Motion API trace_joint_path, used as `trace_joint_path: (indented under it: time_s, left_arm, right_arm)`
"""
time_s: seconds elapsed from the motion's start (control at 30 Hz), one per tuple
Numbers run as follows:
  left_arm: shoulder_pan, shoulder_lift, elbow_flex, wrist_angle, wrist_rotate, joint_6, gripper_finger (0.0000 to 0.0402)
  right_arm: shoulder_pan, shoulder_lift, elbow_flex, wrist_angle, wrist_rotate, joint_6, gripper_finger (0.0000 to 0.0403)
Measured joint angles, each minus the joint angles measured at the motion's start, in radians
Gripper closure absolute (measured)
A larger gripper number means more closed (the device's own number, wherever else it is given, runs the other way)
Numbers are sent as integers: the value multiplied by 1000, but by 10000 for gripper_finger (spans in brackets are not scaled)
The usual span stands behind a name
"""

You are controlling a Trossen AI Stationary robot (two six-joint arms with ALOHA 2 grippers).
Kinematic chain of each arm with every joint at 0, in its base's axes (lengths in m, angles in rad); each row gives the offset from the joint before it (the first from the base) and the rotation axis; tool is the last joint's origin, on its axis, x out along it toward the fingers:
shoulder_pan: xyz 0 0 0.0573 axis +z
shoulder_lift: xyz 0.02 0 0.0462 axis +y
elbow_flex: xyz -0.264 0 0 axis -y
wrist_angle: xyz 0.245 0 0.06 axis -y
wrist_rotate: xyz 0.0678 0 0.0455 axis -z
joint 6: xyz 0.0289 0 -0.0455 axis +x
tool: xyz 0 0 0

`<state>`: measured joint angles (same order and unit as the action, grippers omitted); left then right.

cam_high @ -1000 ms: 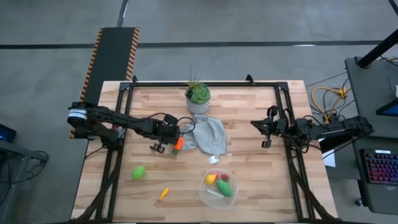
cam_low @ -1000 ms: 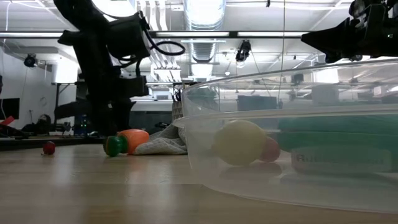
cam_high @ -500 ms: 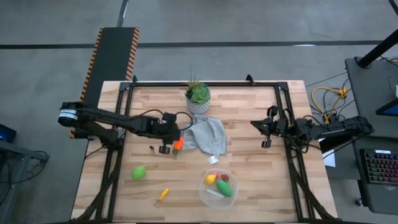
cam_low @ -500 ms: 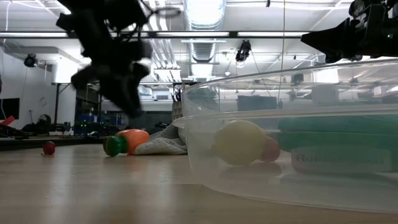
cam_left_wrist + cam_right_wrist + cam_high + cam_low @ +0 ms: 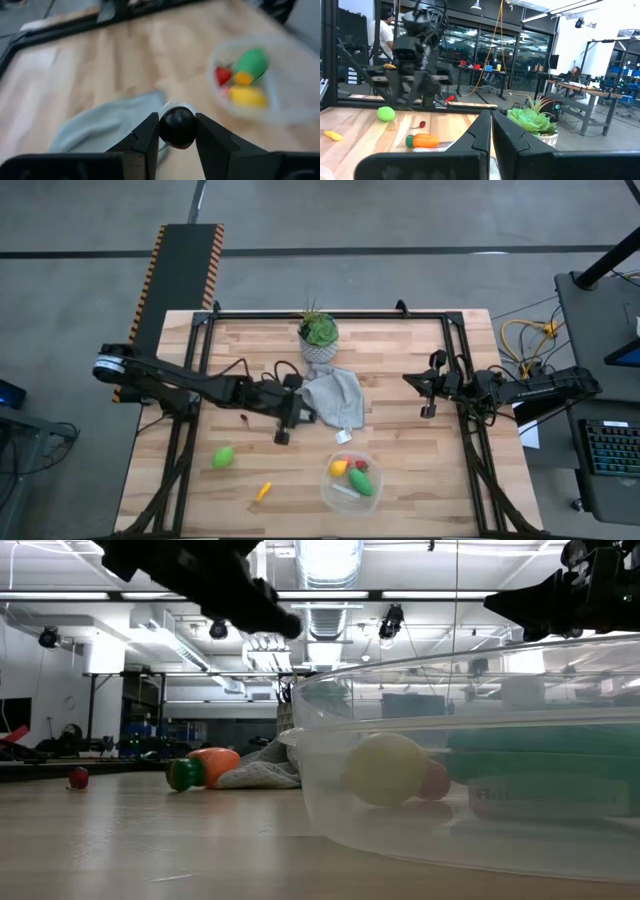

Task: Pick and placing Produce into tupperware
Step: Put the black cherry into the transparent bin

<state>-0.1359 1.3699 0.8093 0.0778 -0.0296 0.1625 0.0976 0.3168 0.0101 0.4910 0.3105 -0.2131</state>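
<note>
My left gripper [image 5: 283, 436] hangs above the table beside the grey cloth [image 5: 336, 397], at its left edge. It is shut on a small dark round piece [image 5: 175, 127]. The clear tupperware [image 5: 260, 80] holds a yellow lemon, a red piece and a green oval. An orange carrot with a green end [image 5: 203, 768] lies on the wood against the cloth, and a red berry [image 5: 78, 778] lies near it. A green oval [image 5: 223, 457] and a small yellow-orange carrot [image 5: 263, 491] rest on the table. My right gripper [image 5: 428, 407] waits, shut, at the table's right side. My left gripper pinches the small dark round piece [image 5: 175, 127] between its two fingers [image 5: 145, 140], one on each side of it. The piece is lifted clear of the table, over the cloth's edge.
A potted green plant [image 5: 319, 337] stands at the far middle, just behind the cloth. A small white tag [image 5: 343, 437] lies between the cloth and the tupperware. Black frame rails run along the table's left, right and far edges. Bare wood lies to the right of the tupperware.
My left gripper has risen from table height beside the orange carrot and swung toward the table's right and near edge, closer to the tupperware. The carrot and the red berry have stayed where they lay.
</note>
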Motion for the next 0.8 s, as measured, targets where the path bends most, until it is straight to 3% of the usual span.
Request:
trace_joint_path:
  time_s: [0.43,0.8]
  left_arm:
    - [-72,222,19,474,291,-153,313]
    - [-117,428,129,597,407,-236,313]
  right_arm:
    - [0,0,0,0,4,-5,394]
    - [0,0,0,-2,4,-6,394]
